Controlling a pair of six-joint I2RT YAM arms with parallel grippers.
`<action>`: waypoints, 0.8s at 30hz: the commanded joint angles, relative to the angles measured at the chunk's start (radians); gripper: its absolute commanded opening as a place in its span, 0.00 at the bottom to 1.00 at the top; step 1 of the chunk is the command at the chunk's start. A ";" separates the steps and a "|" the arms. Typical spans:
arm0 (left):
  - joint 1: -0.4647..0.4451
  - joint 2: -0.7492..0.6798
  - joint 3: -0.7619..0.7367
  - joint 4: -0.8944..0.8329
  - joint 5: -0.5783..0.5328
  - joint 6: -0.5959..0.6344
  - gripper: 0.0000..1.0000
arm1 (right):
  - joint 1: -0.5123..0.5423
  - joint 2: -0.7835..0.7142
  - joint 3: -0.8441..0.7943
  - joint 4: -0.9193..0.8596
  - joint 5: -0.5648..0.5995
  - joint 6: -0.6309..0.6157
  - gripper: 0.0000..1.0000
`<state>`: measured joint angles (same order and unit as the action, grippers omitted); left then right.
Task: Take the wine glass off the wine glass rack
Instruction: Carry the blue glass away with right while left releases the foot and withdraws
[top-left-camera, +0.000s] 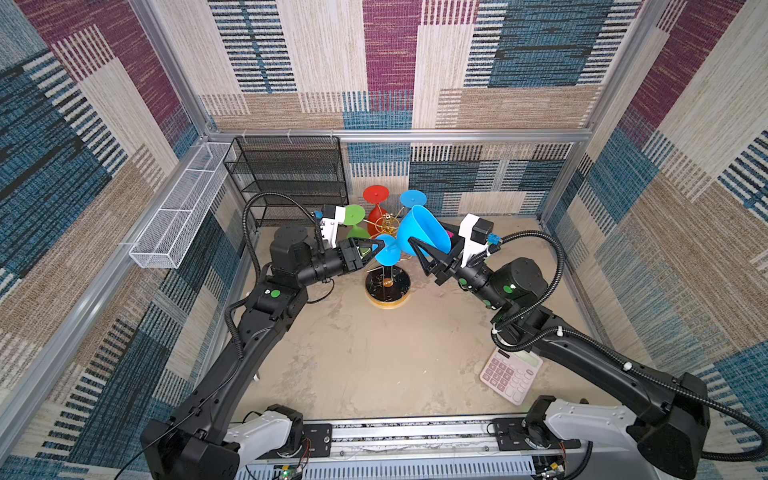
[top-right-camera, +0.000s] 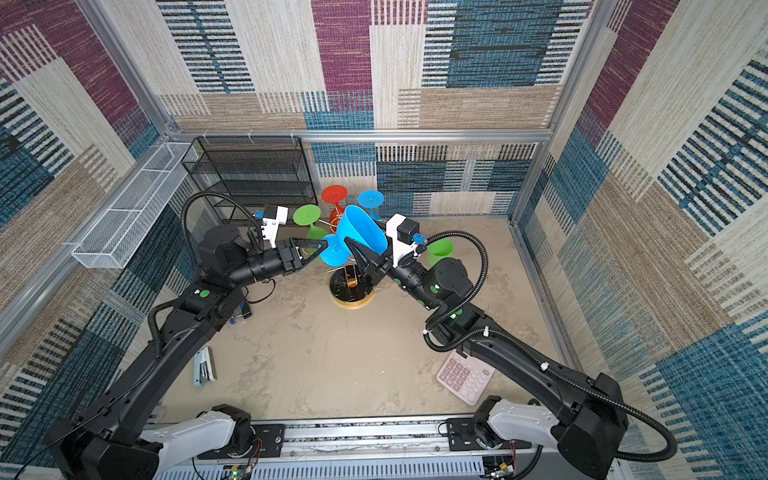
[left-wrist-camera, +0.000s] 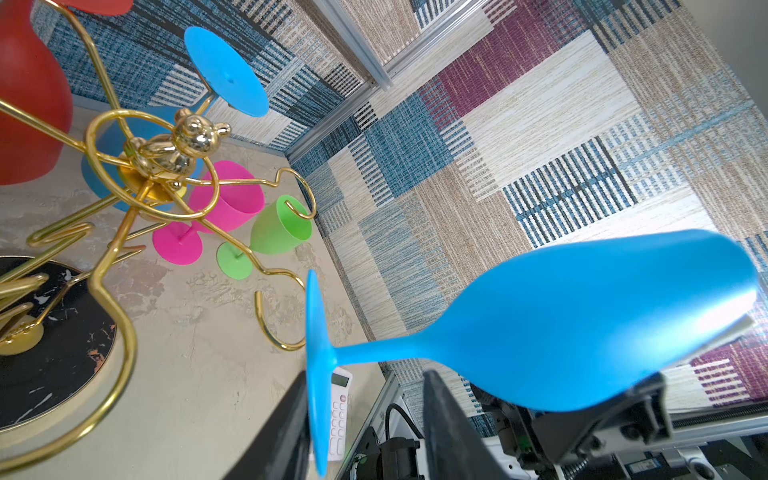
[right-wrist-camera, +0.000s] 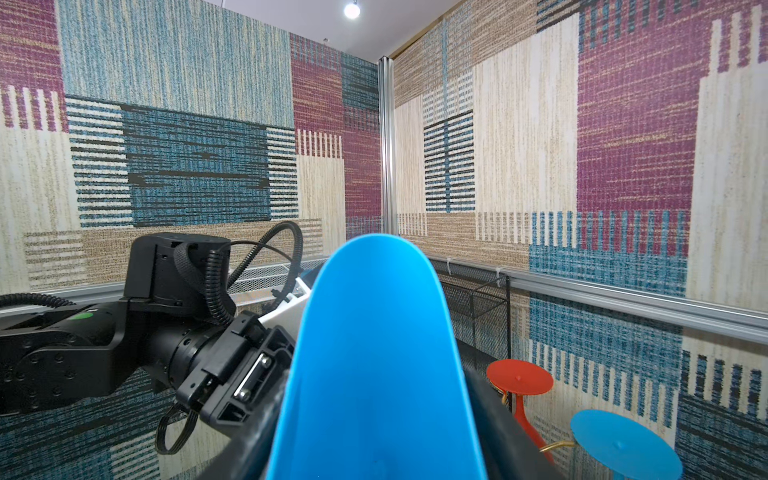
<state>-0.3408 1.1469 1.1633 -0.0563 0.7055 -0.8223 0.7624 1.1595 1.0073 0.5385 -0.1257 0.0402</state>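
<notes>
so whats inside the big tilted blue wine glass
Nothing shows in the blue wine glass: its open bowl looks bare in both top views. The deepest part near the stem is hidden by its own wall.

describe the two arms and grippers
Left arm and right arm are black with white base segments, green dot stickers and ribbed black cable hoses. Left gripper and right gripper have black triangular fingers, with a white camera bracket on each wrist.
</notes>
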 joint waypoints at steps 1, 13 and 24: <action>0.000 -0.033 0.000 0.030 -0.050 0.073 0.53 | 0.000 -0.026 0.047 -0.104 0.082 -0.003 0.51; 0.004 -0.237 -0.026 -0.051 -0.363 0.355 0.75 | -0.002 -0.234 0.195 -0.664 0.560 0.020 0.52; 0.005 -0.334 -0.080 -0.073 -0.595 0.586 0.87 | -0.054 -0.367 0.157 -0.923 0.872 0.137 0.55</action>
<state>-0.3378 0.8192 1.0912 -0.1261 0.1913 -0.3286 0.7193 0.8017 1.1816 -0.3191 0.6456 0.1360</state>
